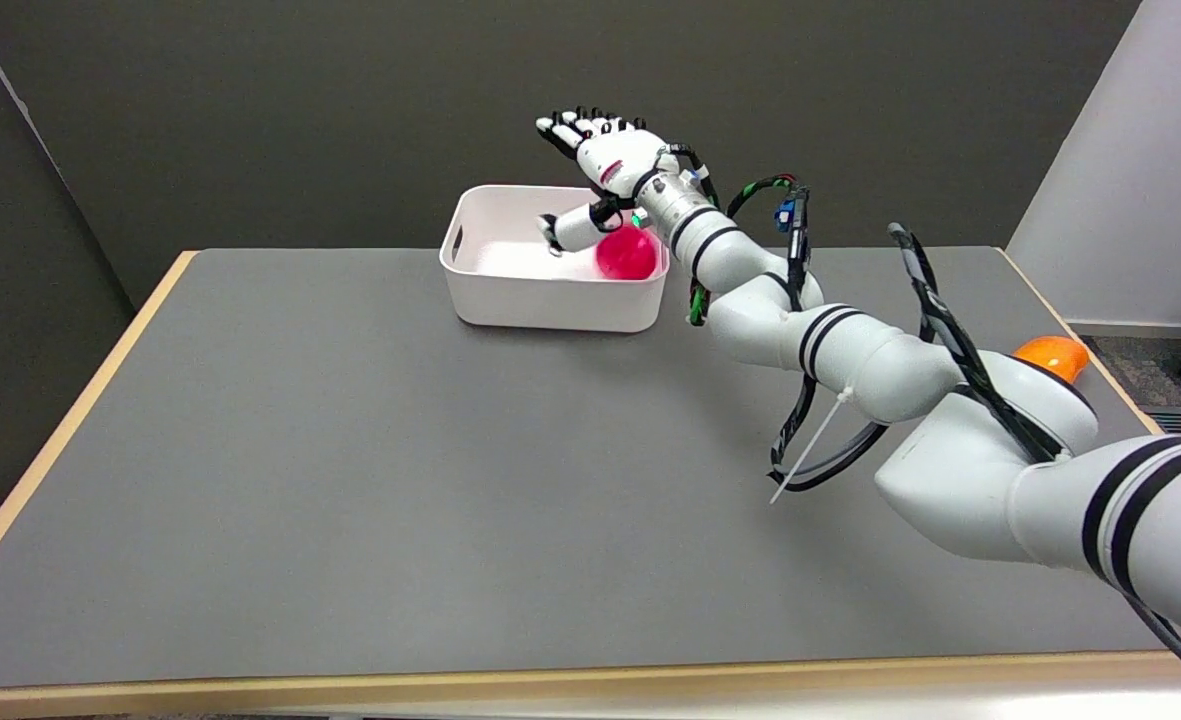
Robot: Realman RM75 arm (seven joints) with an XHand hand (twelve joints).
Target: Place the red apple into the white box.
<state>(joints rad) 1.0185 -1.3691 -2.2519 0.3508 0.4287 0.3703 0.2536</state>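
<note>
Red apple (626, 254): round, glossy, bright pinkish red, no stem or leaf to make out. Sits inside the white box (510, 295), low against the right-hand inner wall, partly hidden by the near rim.

Right hand (605, 165) above the box's right end, fingers (575, 127) stretched out and spread, pointing toward the back wall; thumb (575, 230) angled down into the box, just left of the apple. Holding nothing, wide open. Cannot tell whether the thumb touches the fruit or only hangs beside it. White arm with black bands and looped black cables running back to the lower right corner.

Table (350, 450): matte grey top, light wooden edging along the left, near and right sides. Behind it, a dark olive-grey wall; a darker panel at the far left; a pale white wall at the upper right. Strip of dark carpet and a floor vent beyond the table's right edge.

White box: rectangular, rounded corners, smooth plastic look, slot handle cut into the left end wall. Stands at the table's far side, near the middle of the back edge. Holds the apple and the tip of the thumb; rest of the floor bare white.

Orange round object (1052, 354) at the table's right edge, mostly hidden behind the arm.
</note>
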